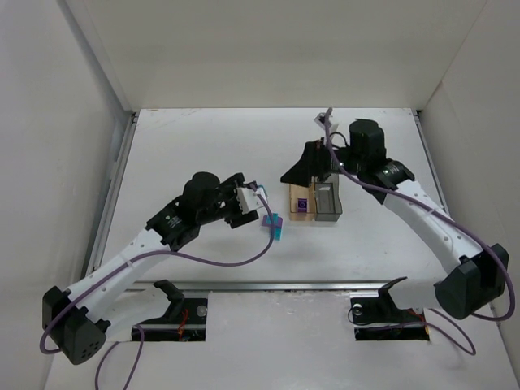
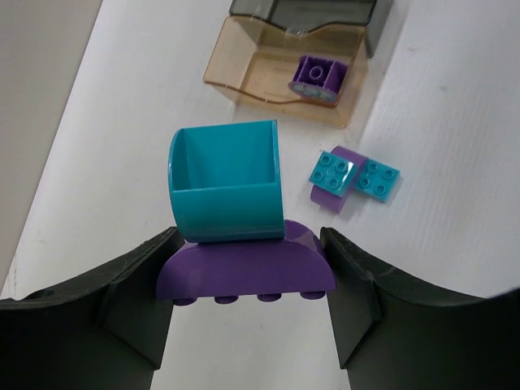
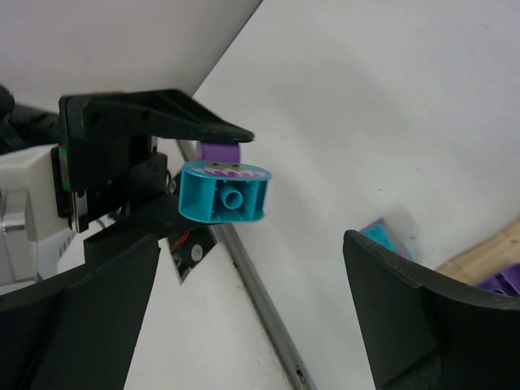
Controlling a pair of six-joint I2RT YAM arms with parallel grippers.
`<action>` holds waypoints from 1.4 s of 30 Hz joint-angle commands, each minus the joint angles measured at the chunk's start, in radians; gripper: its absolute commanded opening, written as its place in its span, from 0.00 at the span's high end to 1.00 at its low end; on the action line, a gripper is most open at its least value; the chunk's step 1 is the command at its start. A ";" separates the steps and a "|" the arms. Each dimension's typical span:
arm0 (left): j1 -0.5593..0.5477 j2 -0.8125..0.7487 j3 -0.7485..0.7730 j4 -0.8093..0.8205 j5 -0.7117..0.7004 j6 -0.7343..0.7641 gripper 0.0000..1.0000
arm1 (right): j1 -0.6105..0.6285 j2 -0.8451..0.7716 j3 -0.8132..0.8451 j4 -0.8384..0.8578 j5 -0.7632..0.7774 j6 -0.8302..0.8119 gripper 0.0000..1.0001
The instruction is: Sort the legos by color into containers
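My left gripper (image 2: 248,280) is shut on a purple half-round lego (image 2: 244,272) with a teal lego (image 2: 227,183) stuck on it, and holds the pair above the table. In the top view the gripper (image 1: 264,209) and the pair (image 1: 275,226) are just left of the containers. In the right wrist view the pair (image 3: 224,191) hangs in the left jaws. Loose teal and purple legos (image 2: 353,175) lie joined on the table below. The amber container (image 2: 244,61) holds a purple lego (image 2: 317,77). The grey container (image 2: 309,12) stands beside it. My right gripper (image 3: 252,244) is open and empty, above the containers (image 1: 311,166).
The amber container (image 1: 301,203) and grey container (image 1: 327,203) stand side by side at mid-table. White walls close in the left, right and back. A metal rail (image 1: 268,285) runs along the near edge. The loose legos also show in the right wrist view (image 3: 382,236).
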 commanded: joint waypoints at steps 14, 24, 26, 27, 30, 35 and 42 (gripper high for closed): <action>0.000 0.028 0.242 -0.127 0.553 0.005 1.00 | 0.136 -0.252 -0.100 0.087 -0.012 -0.735 0.01; 0.000 0.090 0.305 -0.101 0.560 -0.020 1.00 | 0.192 -0.189 -0.044 0.075 -0.084 -0.809 0.10; 0.009 0.090 0.305 -0.101 0.536 -0.020 1.00 | 0.192 -0.208 -0.056 0.066 -0.084 -0.818 0.10; 0.009 0.090 0.305 -0.115 0.536 -0.001 1.00 | 0.192 -0.218 -0.067 0.047 -0.063 -0.829 0.10; 0.009 0.099 0.305 -0.136 0.527 0.028 1.00 | 0.192 -0.264 -0.077 -0.017 0.028 -0.861 0.10; 0.009 0.128 0.305 -0.146 0.492 0.037 1.00 | 0.192 -0.307 -0.067 -0.123 0.063 -0.909 0.10; 0.009 0.148 0.325 -0.117 0.482 0.046 1.00 | 0.192 -0.285 -0.034 -0.159 -0.033 -0.884 0.10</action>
